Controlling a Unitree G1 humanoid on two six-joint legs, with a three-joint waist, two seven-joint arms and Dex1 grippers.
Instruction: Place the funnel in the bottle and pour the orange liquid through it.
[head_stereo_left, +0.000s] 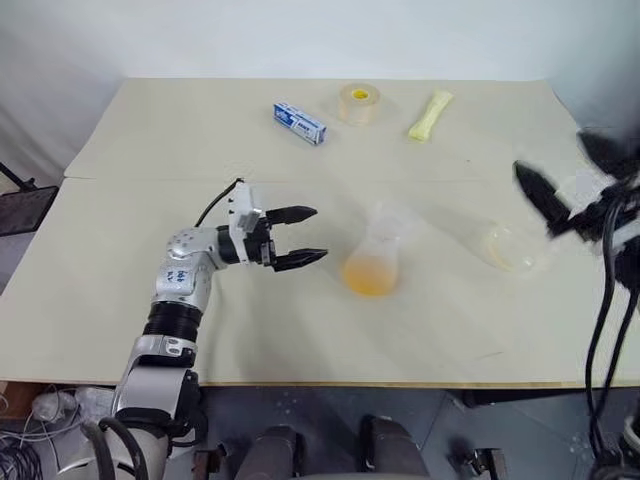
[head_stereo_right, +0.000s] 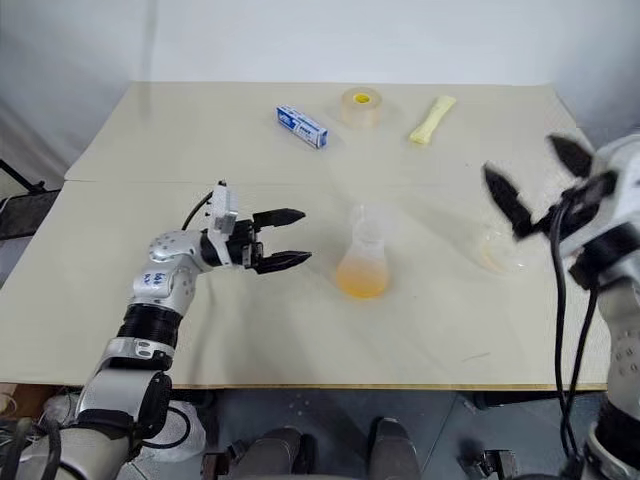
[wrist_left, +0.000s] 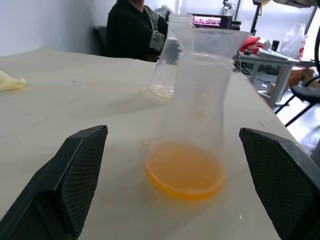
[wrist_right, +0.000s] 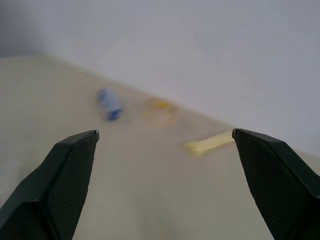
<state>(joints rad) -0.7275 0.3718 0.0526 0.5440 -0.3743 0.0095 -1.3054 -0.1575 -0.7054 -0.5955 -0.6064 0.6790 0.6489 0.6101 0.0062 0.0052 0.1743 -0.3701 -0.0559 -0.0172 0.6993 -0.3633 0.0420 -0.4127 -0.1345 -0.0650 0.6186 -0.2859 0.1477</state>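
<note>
The left gripper (head_stereo_left: 308, 236), jaws wide apart and level, points at the bottle (head_stereo_left: 373, 255) on the table (head_stereo_left: 150, 130), orange liquid (wrist_left: 184, 171) pooled inside; its wrist view adds a seated person (wrist_left: 132, 30) behind. The right gripper (head_stereo_right: 540, 185) hangs spread and empty above the clear cup (head_stereo_right: 497, 250).

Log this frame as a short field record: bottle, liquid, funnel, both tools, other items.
bottle: upright at mid-table
orange liquid: pooled in the bottle's base
funnel: seated in the bottle's neck
left tool: open, empty, pointing at the bottle
right tool: open, empty, raised above the table's right side
other items: clear vessel, blue box, tape roll, yellow packet
</note>
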